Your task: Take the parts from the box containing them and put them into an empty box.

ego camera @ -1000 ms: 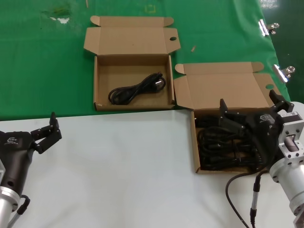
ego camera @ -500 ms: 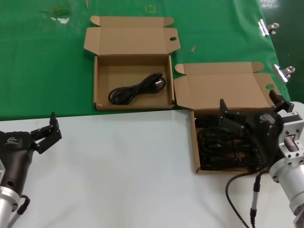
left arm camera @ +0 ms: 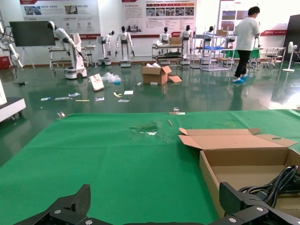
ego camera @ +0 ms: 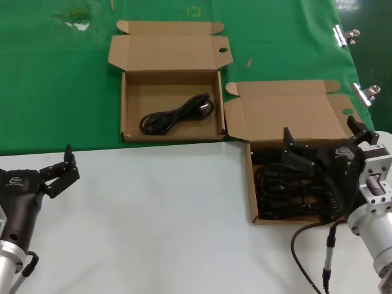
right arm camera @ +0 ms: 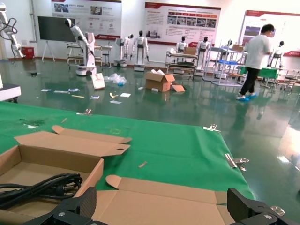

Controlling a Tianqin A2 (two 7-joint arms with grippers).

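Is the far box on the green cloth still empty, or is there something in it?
Not empty. The far box has its lid folded back and one coiled black power cord lying on its floor; the rest of the floor is bare.

Two boxes sit on the surface [ego camera: 153,208]. The far left box [ego camera: 128,110] holds one cord [ego camera: 174,116]. The near right box [ego camera: 250,196] holds many cords [ego camera: 275,190]. The right end effector [ego camera: 318,144] hangs over the right box; the left end effector [ego camera: 58,171] waits near left.
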